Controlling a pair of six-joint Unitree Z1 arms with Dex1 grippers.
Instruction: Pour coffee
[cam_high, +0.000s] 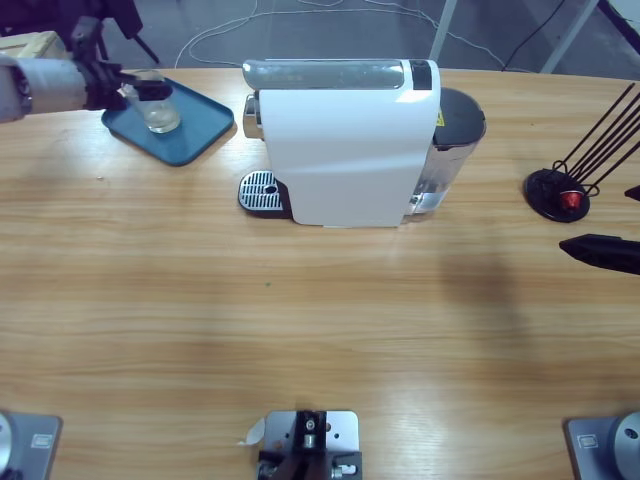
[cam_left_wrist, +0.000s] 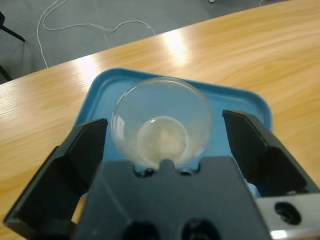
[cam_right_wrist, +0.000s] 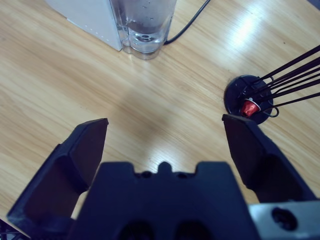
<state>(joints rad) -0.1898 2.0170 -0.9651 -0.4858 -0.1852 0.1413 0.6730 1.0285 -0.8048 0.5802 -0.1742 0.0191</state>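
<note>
A clear empty glass (cam_left_wrist: 161, 125) stands on a blue tray (cam_left_wrist: 240, 102), at the table's far left corner in the high view. My left gripper (cam_left_wrist: 164, 127) is open, one black jaw on each side of the glass and neither touching it. The high view has the same glass (cam_high: 161, 108), tray (cam_high: 200, 135) and left gripper (cam_high: 150, 95). A white coffee machine (cam_high: 345, 150) stands mid-table with its drip grille (cam_high: 262, 190) bare. My right gripper (cam_high: 594, 218) is open at the right edge and holds nothing; the right wrist view shows the right gripper (cam_right_wrist: 165, 132) over bare wood.
A black wire capsule stand (cam_high: 560, 190) with one red capsule (cam_right_wrist: 248, 107) sits right of the machine. The machine's clear water tank (cam_right_wrist: 145, 25) and its black cable (cam_right_wrist: 192, 20) are at its right end. Cables lie on the floor beyond the table.
</note>
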